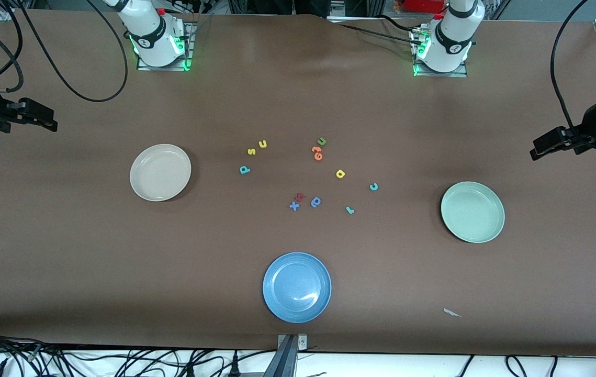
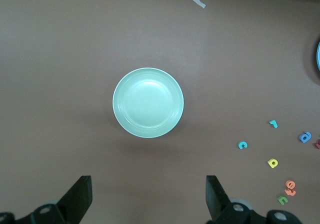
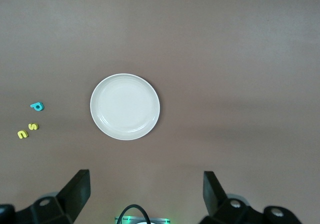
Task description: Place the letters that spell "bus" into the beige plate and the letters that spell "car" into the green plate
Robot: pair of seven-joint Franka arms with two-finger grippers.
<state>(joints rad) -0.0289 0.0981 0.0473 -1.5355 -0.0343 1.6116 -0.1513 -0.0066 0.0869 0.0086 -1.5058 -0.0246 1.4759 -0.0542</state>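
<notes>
The empty beige plate lies toward the right arm's end of the table, the empty green plate toward the left arm's end. Between them lie the teal b, yellow s and yellow u. Closer to the green plate are the yellow a, teal c and teal r. My right gripper hangs open and empty high over its end of the table. At the other end my left gripper is likewise open and empty.
Mixed in with the letters are a green u, orange letters, a red letter, a blue x and a darker blue letter. A blue plate lies nearest the front camera. A paper scrap lies near it.
</notes>
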